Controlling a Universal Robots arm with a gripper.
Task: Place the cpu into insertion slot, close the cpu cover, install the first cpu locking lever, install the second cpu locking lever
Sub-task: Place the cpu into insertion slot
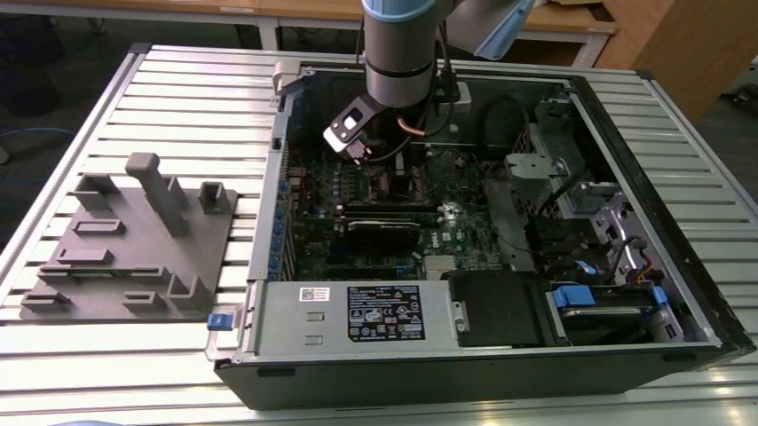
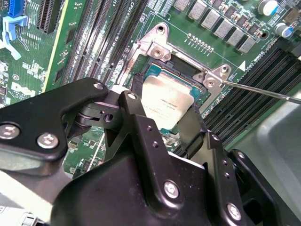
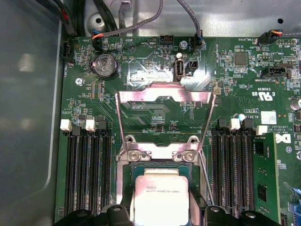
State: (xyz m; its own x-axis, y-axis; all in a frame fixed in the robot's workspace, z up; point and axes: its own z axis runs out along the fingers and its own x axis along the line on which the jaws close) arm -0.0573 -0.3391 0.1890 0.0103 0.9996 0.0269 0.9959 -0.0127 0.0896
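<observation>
The cpu [image 2: 164,103] — one — seemingly in insertion slot [image 2: 157,70].

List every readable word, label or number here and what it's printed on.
cpu top: faint print, too small to read.
Black label on the silver box: too small to read.
White markings on the motherboard: too blurred to read.
Nothing can be quoted.

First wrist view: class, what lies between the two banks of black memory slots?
In the first wrist view: the square silver-grey cpu at the silver-rimmed insertion slot, and the hinge end of the open silvery frame cpu cover.
</observation>
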